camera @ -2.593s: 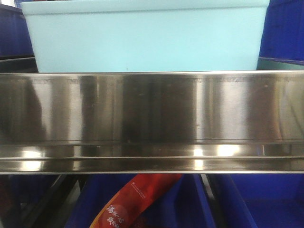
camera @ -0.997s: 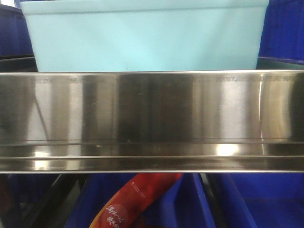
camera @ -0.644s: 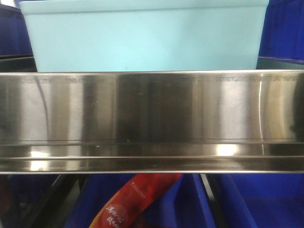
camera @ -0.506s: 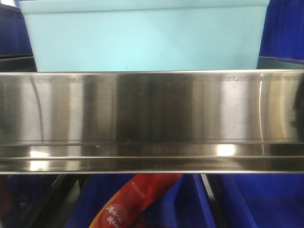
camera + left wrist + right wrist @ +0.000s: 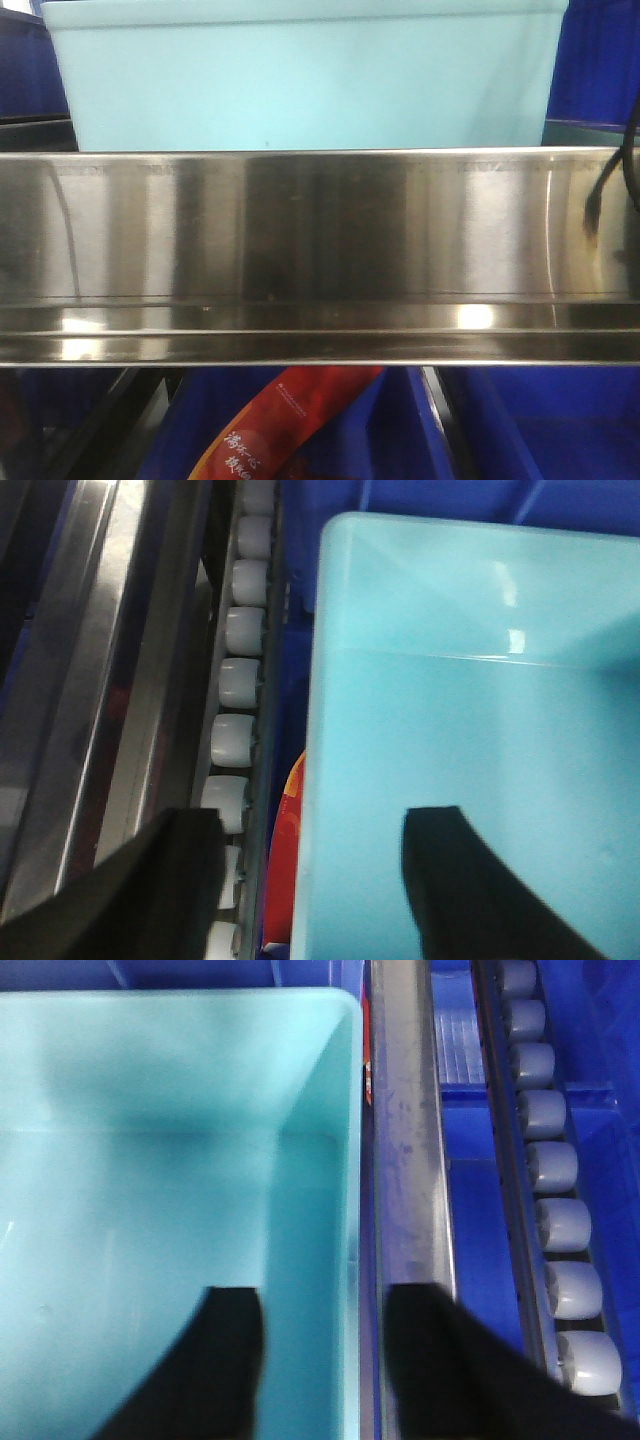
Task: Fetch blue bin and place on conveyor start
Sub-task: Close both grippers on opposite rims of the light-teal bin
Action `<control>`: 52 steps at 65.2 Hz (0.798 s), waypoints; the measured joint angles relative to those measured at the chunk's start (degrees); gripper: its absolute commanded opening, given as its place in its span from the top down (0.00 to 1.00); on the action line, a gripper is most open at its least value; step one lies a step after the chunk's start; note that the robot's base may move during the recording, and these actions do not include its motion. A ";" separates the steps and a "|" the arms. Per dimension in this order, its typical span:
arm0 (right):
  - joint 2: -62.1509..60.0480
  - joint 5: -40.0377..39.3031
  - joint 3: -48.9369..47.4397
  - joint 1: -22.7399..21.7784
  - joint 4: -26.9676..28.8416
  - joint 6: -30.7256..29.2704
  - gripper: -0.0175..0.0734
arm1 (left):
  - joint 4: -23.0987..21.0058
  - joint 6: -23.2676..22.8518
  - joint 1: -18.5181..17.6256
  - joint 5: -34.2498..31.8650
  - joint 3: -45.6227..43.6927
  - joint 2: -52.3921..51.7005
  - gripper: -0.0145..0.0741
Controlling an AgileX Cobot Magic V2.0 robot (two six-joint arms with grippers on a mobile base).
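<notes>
Lining up the fetch grasp, holding left gripper point(image 5: 315, 820) and right gripper point(image 5: 325, 1295) spread wide with an end wall of the blue bin point(image 5: 470, 710) between each one's jaws, probably needing both closing firmly before lifting.

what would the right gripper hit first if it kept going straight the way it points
Probably the side wall of the bin: the right gripper is open, one finger inside and one outside, so the rim lies in its gap. The outer finger passes close by the steel rail; depth is unclear.
</notes>
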 measured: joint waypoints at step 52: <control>8.01 -0.85 0.00 -4.33 4.19 -2.41 0.55 | -2.63 1.32 2.14 -8.96 9.56 2.85 0.51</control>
